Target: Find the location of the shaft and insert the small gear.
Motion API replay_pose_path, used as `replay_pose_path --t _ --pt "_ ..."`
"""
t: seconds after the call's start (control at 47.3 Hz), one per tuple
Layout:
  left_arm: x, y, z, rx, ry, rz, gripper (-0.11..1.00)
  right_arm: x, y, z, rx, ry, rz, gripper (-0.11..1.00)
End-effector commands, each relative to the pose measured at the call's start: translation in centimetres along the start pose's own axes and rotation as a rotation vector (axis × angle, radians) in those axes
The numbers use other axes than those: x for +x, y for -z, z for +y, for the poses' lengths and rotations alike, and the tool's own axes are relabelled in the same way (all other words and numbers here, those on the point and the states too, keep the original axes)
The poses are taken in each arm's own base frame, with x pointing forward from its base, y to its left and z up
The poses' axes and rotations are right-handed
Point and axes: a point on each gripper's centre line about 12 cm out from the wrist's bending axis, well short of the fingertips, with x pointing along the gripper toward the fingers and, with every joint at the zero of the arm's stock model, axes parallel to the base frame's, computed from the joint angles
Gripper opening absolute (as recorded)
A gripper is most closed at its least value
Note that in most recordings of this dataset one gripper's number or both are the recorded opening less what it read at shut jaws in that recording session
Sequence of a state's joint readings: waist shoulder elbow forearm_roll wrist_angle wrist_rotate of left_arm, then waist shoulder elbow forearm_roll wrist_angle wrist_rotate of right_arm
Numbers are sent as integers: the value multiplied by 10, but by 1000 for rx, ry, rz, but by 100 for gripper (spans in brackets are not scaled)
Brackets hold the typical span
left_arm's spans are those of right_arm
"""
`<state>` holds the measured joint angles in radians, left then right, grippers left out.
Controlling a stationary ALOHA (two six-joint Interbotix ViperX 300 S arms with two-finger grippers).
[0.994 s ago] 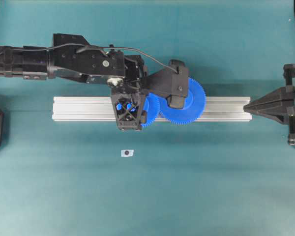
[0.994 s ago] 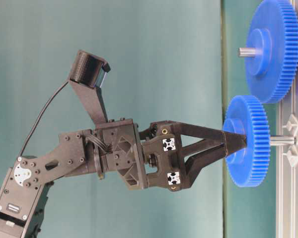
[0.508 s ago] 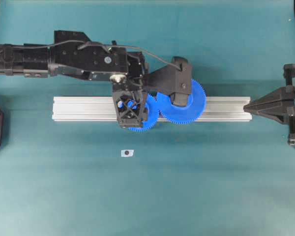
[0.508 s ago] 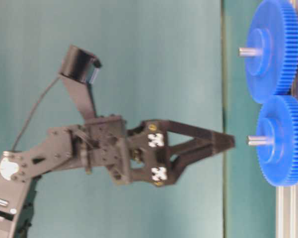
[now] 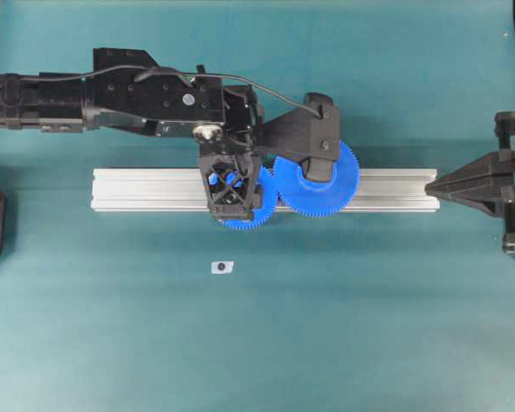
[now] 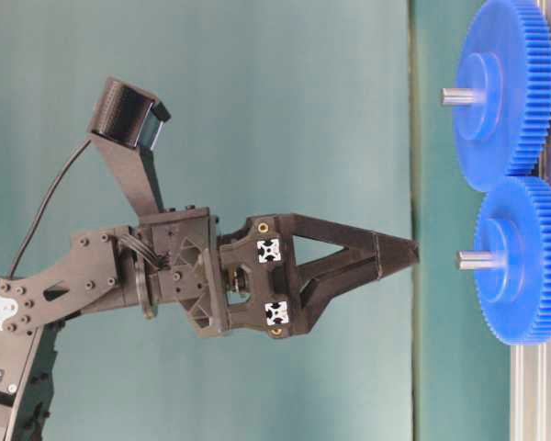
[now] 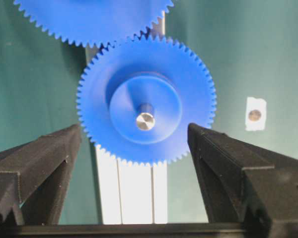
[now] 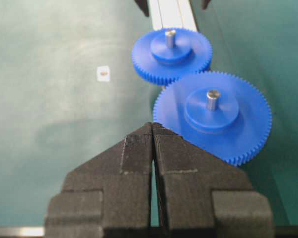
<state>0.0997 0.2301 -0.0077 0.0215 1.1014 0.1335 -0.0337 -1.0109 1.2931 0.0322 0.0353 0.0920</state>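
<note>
Teal bench [image 5: 343, 309] has wide bare room below and above the alu rail [image 5: 146, 189], which lies across the middle w/ both ends well inside the bench edges. Left arm [image 5: 112, 99] reaches in from the left edge over the rail; right arm sits at the right edge, its tip just beside the rail's right end. Large gear [image 5: 326, 190] sits on the rail on its own pin, teeth meshed w/ the small gear [image 7: 146, 99] next to it. Small gear is seated on the shaft [image 7: 145, 120], flat against the rail, shaft end poking up thru the hub. Left tool [image 7: 139, 144] hangs above the small gear, fingers spread wide either side of it in wrist view, holding nothing, clear gap to the gear in the table-level view. Right tool [image 8: 153, 130] pressed together, empty, apart from both gears. Small white tag w/ a dark pin [image 5: 222, 267] lies alone on the bench below the rail, well apart from it.
</note>
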Motion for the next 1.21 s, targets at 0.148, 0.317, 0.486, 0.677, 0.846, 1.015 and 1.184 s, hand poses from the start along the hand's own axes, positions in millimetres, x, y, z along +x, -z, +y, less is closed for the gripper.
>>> replay_pose_path --t 0.148,0.317,0.486,0.677,0.846,1.015,1.184 --pt "-26 -5 1 2 -13 -65 82 1 -4 0 13 0 -11 -2" --pt "-26 -6 -1 5 -12 -67 82 0 -5 0 13 0 -14 -2" --pt "-28 -6 -6 14 -9 -69 82 1 -5 0 13 0 -12 -2" --pt "-35 -4 -9 -4 -8 -81 82 1 -5 0 13 1 -13 -2" --pt "-45 0 -10 -19 -6 -99 82 1 -5 0 13 0 -12 -2" --pt "-53 5 -12 -36 -6 -117 82 1 -6 0 13 0 -14 -2" --pt "-61 8 -14 -60 -6 -156 82 1 -5 0 13 0 -12 -2"
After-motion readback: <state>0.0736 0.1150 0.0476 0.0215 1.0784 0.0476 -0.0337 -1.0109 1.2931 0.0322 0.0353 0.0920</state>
